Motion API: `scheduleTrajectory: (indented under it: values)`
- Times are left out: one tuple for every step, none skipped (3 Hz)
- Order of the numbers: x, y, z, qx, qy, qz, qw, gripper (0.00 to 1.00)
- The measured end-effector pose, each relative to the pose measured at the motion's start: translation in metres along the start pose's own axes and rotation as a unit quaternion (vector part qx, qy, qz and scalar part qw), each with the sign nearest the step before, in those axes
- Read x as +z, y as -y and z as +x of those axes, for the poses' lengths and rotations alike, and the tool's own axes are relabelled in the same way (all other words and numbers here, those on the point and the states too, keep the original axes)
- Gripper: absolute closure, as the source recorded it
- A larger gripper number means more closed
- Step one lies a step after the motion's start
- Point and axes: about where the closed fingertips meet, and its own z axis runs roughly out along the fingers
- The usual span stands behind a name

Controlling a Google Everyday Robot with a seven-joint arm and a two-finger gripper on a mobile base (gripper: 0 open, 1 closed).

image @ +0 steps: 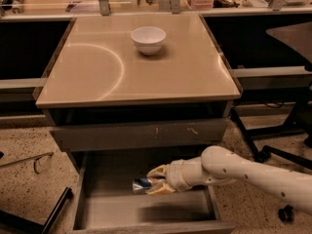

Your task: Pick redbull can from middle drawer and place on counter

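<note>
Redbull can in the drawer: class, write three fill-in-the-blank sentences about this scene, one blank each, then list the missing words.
1. The gripper grips the redbull can inside the middle drawer, which is pulled ____.
2. The bowl on the counter is ____ in colour.
3. The can is held over the drawer floor, not yet placed on the ____.
Missing words: open; white; counter.
</note>
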Motion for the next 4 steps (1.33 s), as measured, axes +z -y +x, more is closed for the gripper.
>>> scheduleTrajectory:
  values:
    - [-0.006,0.000,-0.009,-0.011,0.000,0.010,0.9999,1.00]
    - [-0.032,-0.008,-0.054,-0.053,-0.006,0.045,0.9975,1.00]
    - [-0.062,-0.013,-0.133,-0.096,-0.024,0.059,0.9934,1.00]
    - [-0.078,-0.010,-0.154,-0.124,-0.048,0.075,0.9883,1.00]
